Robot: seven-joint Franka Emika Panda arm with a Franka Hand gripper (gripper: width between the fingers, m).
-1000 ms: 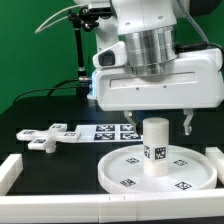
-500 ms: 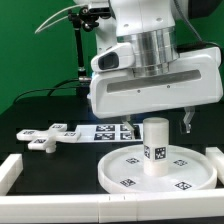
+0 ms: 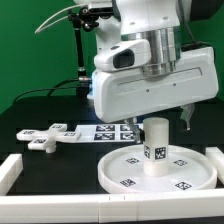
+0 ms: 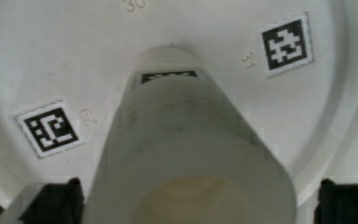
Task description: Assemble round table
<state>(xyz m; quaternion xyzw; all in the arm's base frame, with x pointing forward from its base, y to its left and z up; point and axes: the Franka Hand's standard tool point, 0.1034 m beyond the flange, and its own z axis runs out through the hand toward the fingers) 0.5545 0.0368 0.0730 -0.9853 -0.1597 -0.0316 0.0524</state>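
The short thick cylinder leg (image 3: 155,144) stands upright on the large rimmed round disc (image 3: 122,171), at its middle. My gripper (image 3: 156,116) hangs right over the leg's top, open, one fingertip (image 3: 187,120) well clear of the leg on the exterior view's right; the other is on the left, just beside the leg's top. In the wrist view the leg (image 4: 185,130) fills the middle, the gripper (image 4: 202,205) straddles it with a dark finger (image 4: 55,203) on each side, and the tagged disc (image 4: 87,60) lies below. The flat cross-shaped base (image 3: 48,134) lies apart at the exterior view's left.
The marker board (image 3: 108,131) lies behind the disc. White border blocks run along the left (image 3: 9,171), the front (image 3: 100,211) and the right (image 3: 215,155). A black stand (image 3: 79,60) rises in front of the green backdrop.
The hand's body has turned but stayed in place. The leg, disc and base have not moved.
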